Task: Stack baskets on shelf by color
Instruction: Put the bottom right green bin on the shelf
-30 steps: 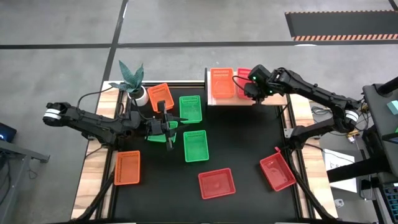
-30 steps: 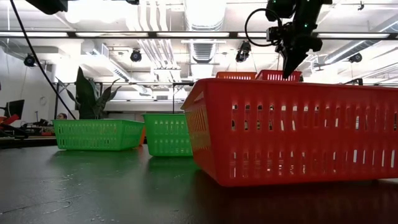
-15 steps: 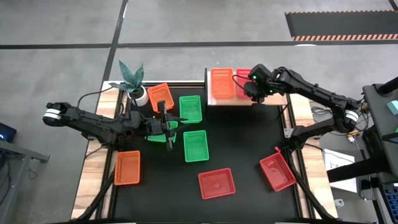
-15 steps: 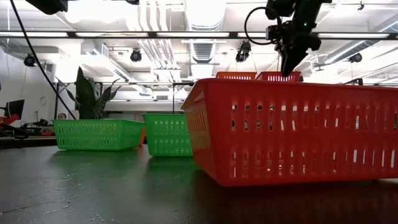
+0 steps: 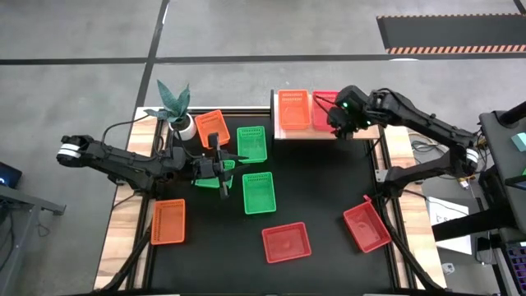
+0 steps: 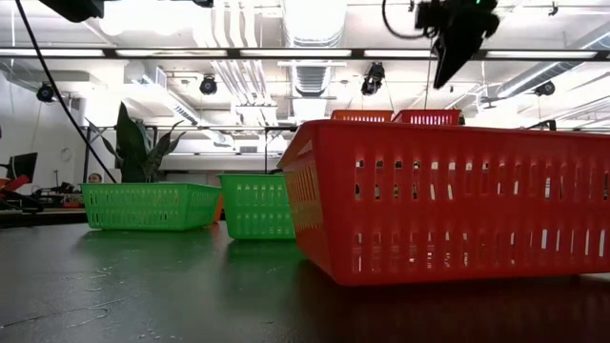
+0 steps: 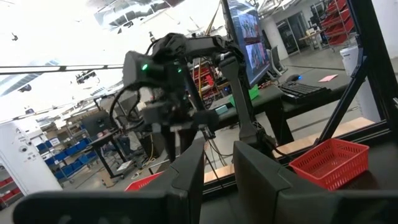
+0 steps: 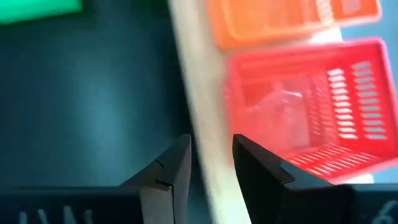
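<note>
Baskets lie all over my black table (image 5: 329, 181), and two sit on the shelf (image 5: 274, 115) at the far side: an orange basket (image 5: 293, 109) and, touching its right side, a red basket (image 5: 323, 105). My right gripper (image 5: 334, 123) hangs over the near edge of that red one, fingers (image 8: 177, 168) a little apart with nothing between them. My left gripper (image 5: 223, 168) waits over the left middle of the table; its fingers (image 7: 189, 171) have a gap too, and I see nothing in them. Beside it are three green baskets (image 5: 252, 143). Another orange one (image 5: 213, 126) sits by the plant pot (image 5: 187, 127). One orange basket (image 5: 168, 220) and two red ones (image 5: 287, 242) lie nearer me.
</note>
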Motion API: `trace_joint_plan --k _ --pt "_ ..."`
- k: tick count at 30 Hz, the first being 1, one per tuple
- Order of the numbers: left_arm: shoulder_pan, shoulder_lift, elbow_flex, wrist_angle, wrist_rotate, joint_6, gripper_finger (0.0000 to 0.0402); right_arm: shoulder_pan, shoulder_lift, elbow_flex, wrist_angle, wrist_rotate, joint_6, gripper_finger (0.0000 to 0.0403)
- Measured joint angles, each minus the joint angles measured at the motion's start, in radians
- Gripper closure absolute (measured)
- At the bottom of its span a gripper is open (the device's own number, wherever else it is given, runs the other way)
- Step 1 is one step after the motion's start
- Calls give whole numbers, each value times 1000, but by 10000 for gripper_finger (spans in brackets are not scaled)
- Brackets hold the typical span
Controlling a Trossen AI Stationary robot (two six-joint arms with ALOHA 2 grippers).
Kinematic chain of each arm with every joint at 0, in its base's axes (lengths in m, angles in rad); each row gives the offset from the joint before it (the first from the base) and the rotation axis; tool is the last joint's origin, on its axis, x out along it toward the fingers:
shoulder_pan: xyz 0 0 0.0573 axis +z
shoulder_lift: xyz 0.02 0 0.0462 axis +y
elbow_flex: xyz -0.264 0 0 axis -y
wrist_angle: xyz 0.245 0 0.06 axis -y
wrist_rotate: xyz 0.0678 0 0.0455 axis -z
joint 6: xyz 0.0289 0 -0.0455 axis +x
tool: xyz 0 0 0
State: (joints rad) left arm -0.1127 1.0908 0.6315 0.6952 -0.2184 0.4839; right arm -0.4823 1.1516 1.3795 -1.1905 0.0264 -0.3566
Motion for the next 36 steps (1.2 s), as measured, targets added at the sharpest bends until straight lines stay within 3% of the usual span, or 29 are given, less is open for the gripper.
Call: trace_joint_plan --k 9,20,30,36 --pt "0 0 0 -1 0 -13 331 230 -167 -110 182 -5 137 315" --pt "0 2 0 0 0 -35 331 482 -306 -380 569 0 208 342" --pt "0 24 1 3 0 -36 331 556 -236 -582 928 8 199 344" --pt "0 30 1 4 0 -36 331 582 -129 -610 1038 37 200 344"
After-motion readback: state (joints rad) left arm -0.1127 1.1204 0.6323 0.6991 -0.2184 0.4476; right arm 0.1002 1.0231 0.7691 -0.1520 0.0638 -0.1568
